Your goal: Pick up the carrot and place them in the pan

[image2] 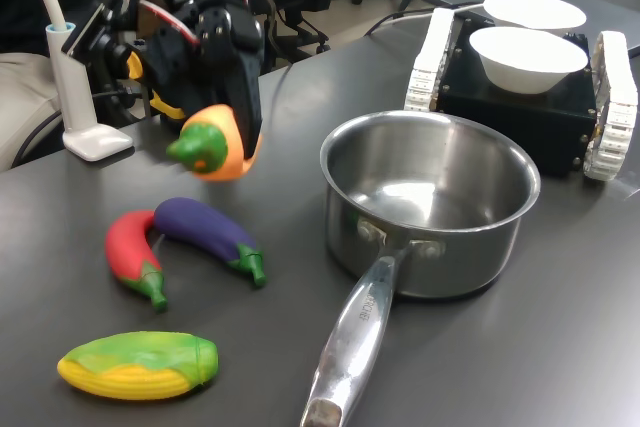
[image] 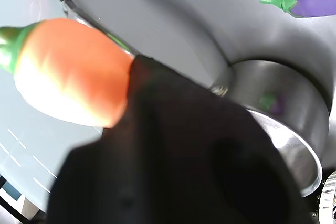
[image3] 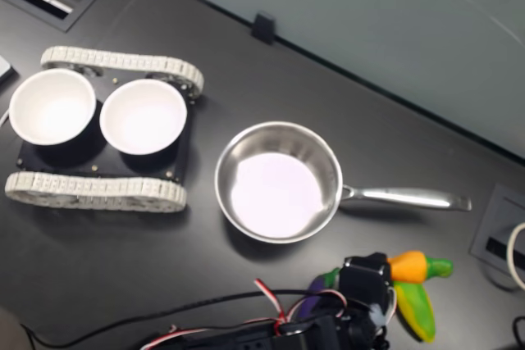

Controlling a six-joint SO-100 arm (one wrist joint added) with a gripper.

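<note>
In the first exterior view, the carrot (image2: 215,144), plump, glossy orange with a green stem end, hangs above the dark surface (image2: 520,347), clamped in the black claw (image2: 240,112), stem end toward the camera. Below it lie a red chili (image2: 132,252) and a purple eggplant (image2: 205,232), touching, with the corn (image2: 140,364) nearer the camera. To the right stands the empty steel pan (image2: 430,202), well apart from the carrot, handle toward the camera. Behind the pan, a tracked black base (image2: 520,97) carries two white bowls (image2: 528,57).
</note>
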